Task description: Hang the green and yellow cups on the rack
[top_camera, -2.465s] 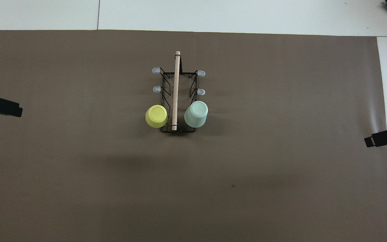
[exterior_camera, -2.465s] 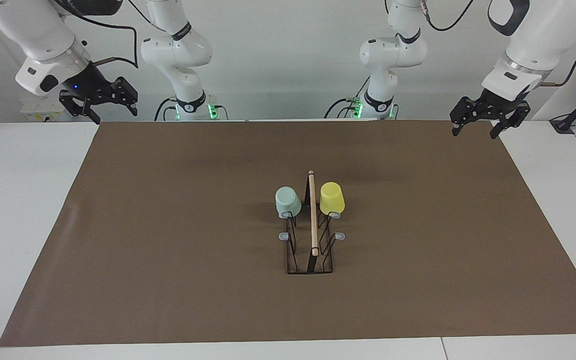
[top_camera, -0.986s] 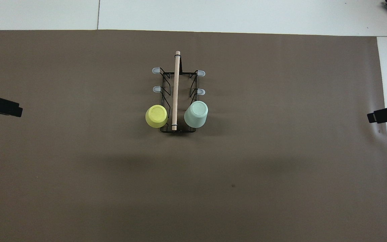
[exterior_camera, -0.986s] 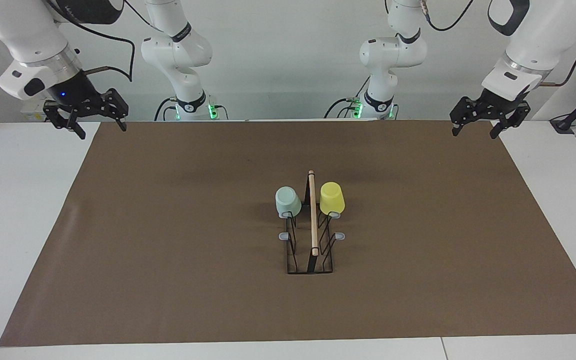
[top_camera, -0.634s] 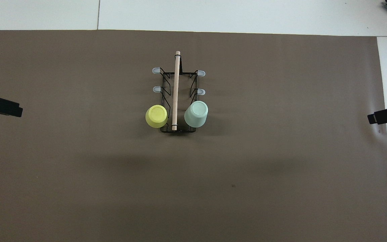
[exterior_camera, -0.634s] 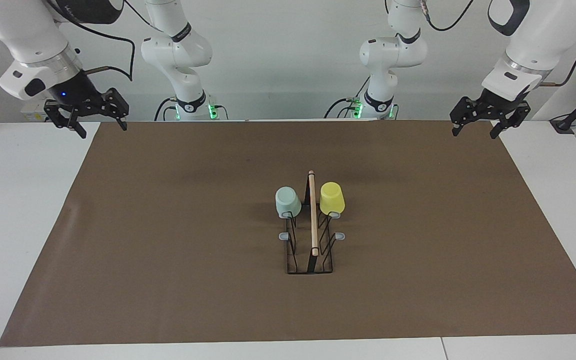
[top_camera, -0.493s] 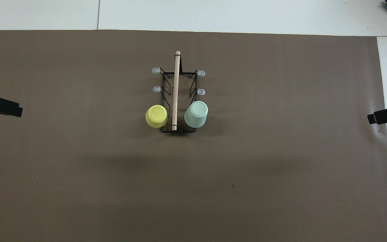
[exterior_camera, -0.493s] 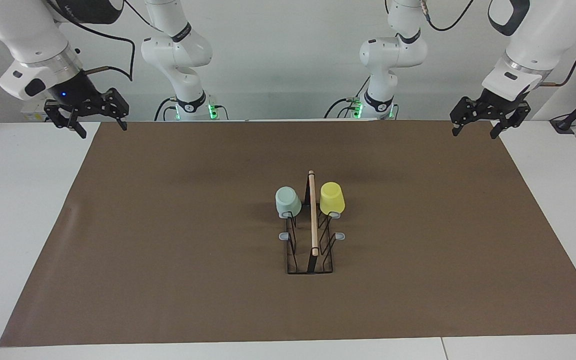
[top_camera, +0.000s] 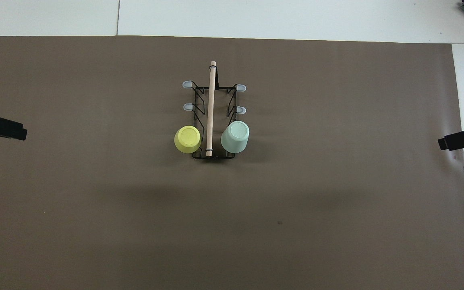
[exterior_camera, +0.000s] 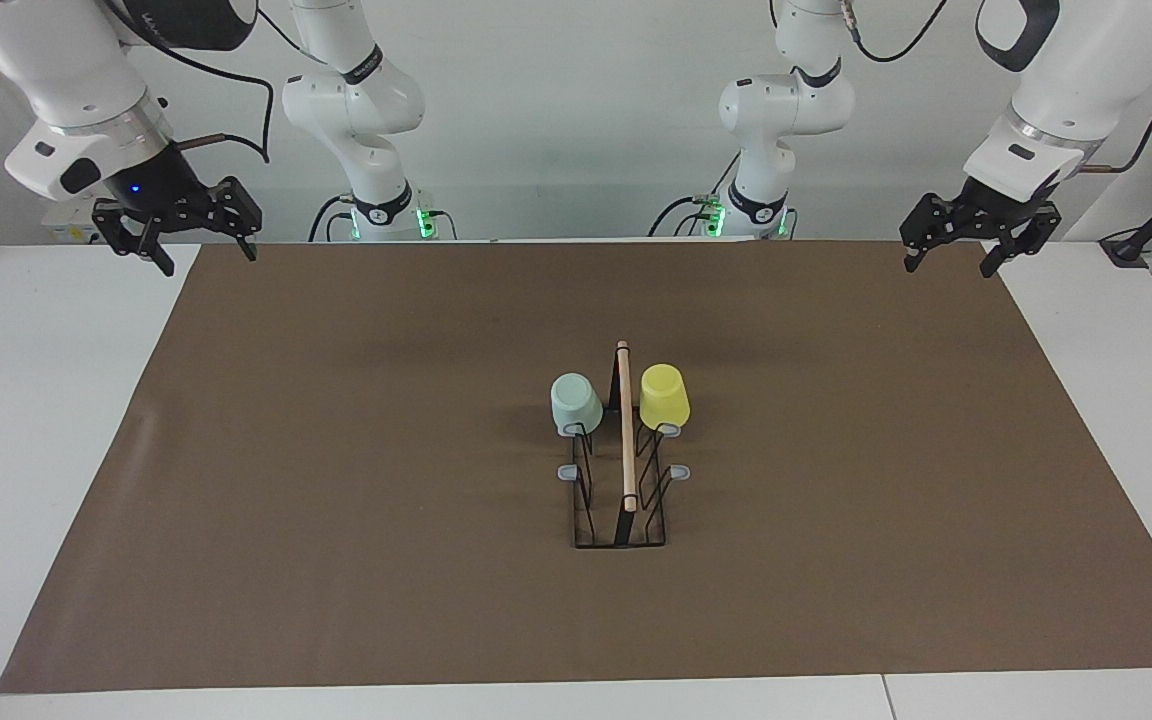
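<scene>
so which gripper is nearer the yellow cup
Left. The left gripper hangs open at the mat's corner on the yellow cup side of the rack; the right gripper is past the green cup.

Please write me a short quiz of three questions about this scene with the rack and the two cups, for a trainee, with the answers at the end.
1. True or false: the yellow cup lies on the brown mat, apart from the rack.
2. Which cup sits on the side of the rack toward the right arm's end of the table? A) green cup B) yellow cup
3. Fill in: both cups sit on the pair of prongs ______ to the robots.

Key
1. False: it sits upside down on a prong.
2. A
3. nearest. The left claw and right claw are open and hold nothing, far from the rack.
</scene>
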{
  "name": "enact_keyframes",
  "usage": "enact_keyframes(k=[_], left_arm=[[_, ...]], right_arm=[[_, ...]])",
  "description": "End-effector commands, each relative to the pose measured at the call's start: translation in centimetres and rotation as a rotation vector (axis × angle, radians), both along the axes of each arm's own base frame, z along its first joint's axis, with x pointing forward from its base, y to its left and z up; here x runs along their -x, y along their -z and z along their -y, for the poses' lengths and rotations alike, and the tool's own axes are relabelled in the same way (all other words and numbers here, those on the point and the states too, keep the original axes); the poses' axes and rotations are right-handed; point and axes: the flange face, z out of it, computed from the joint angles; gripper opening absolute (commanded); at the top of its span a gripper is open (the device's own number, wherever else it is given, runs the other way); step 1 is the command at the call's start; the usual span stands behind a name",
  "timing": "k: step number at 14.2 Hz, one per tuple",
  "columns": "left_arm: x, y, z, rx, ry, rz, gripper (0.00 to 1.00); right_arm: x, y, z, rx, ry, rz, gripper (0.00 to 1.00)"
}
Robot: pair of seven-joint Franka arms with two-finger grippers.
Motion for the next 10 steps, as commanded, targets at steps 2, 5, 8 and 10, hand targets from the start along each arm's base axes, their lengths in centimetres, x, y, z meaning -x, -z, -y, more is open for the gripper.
enact_keyframes(k=[2,5,8,10], left_arm=[[0.9,-0.05,-0.12,-0.019,-0.01,-0.006,1.0],[0.82,-0.11,0.13,-0.019,-0.008,0.001,1.0],[0.73,-0.35,0.22,-0.019,-0.005,0.009,1.0],[0.72,-0.44,0.47,-0.018,0.01,0.012,1.0]], right_arm=[[0.04,-0.27,-0.47,0.018,0.008,-0.011,1.0],[0.06,-0.26,-0.46,0.011,0.014,-0.012,1.0],[0.06,-0.26,-0.44,0.013,0.014,-0.012,1.0],[0.07,-0.26,-0.29,0.011,0.017,-0.012,1.0]])
